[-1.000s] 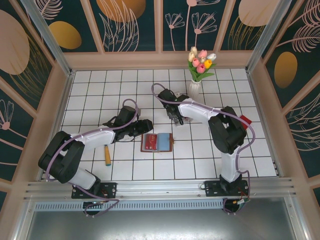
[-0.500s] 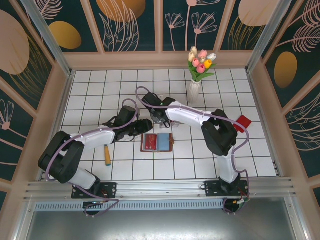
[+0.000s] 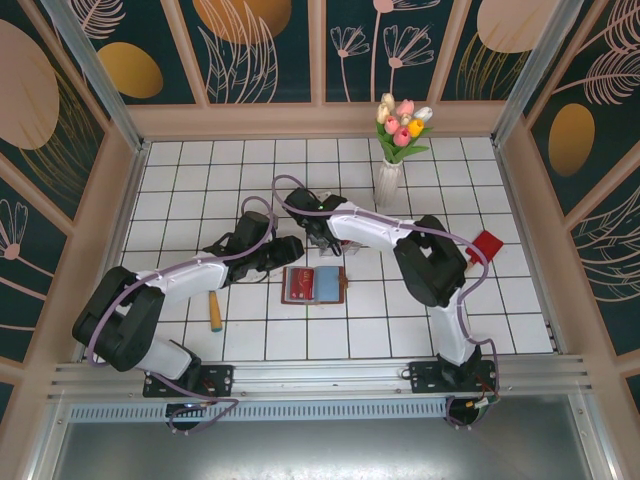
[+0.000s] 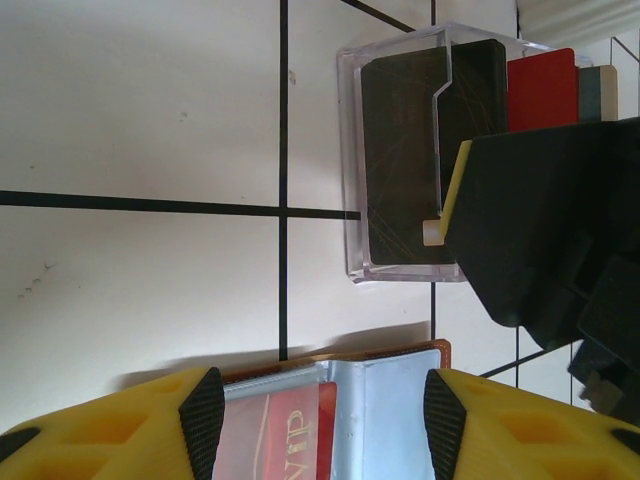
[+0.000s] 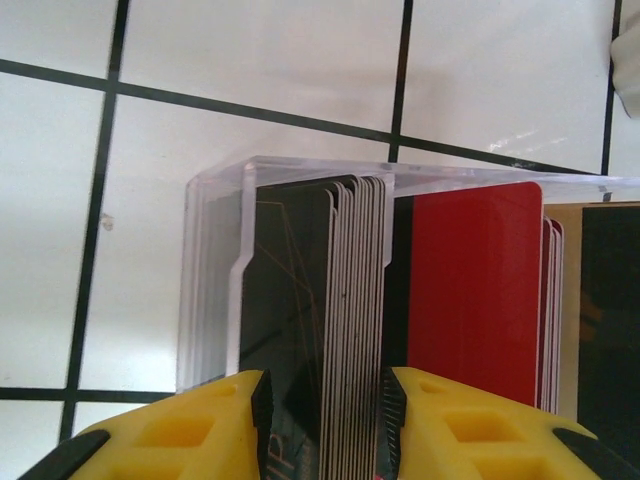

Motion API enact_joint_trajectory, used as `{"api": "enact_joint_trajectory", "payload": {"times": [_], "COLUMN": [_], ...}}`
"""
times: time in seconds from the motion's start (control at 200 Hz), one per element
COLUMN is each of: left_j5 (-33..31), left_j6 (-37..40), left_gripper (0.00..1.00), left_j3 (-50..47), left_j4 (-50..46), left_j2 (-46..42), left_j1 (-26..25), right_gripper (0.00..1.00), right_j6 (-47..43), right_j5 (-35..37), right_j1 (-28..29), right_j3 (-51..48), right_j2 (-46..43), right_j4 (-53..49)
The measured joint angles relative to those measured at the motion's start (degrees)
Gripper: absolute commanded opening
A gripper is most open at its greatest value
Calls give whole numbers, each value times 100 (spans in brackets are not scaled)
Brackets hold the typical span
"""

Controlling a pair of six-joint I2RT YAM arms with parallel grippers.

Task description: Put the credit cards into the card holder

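The brown leather bifold card holder lies open near the middle of the white tiled tabletop. Just behind it, toward the far edge, a clear plastic rectangular box holds dark grey credit cards and red credit cards. The right gripper straddles the dark stack; whether it pinches them I cannot tell. The left gripper hovers released and empty above the holder.

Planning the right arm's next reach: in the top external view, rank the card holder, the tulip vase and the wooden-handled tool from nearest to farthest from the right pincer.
1. Card holder: lying open just on the near side of the right pincer.
2. Tulip vase: farther back on the table, to the right.
3. Wooden-handled tool: well off to the left, on the near side.
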Motion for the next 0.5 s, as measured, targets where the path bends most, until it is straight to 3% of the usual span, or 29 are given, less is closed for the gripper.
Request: {"api": "enact_joint_trajectory", "payload": {"times": [0.5], "left_j5": [2], "left_j6": [0], "left_gripper": [58], "left_j3": [-15], "left_j4": [0], "left_j2": [0], "left_j1": [0], "right_gripper": [39], "right_j6": [85], "right_j5": [605], "right_j1": [7], "right_j3": [243], "right_j2": [225], "right_j4": [-243]}}
